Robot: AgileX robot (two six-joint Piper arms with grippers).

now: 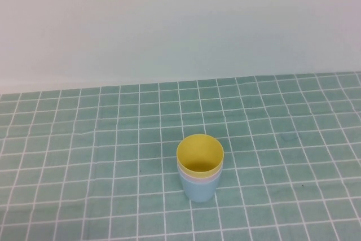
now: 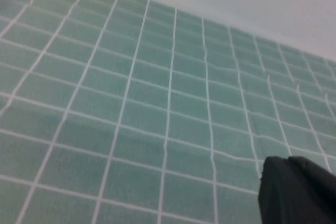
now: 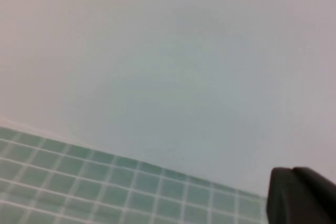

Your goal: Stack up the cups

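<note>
Three cups stood nested as one upright stack near the front edge of the tabletop, slightly right of centre, in the high view. The light blue cup sat at the bottom and touched the cloth. The pale pink cup sat inside it, only its rim band showing. The yellow cup sat innermost and on top, its open mouth facing up. A green cloth with a white grid covered the tabletop around the stack, running back to a plain pale wall at the far side.

Neither arm appeared in the high view. The left tool showed only as a dark tip at the edge of the left wrist view, above bare grid cloth; it was closed. The right tool showed likewise as a dark tip in the right wrist view, against the wall and a strip of cloth, and it was closed too.
</note>
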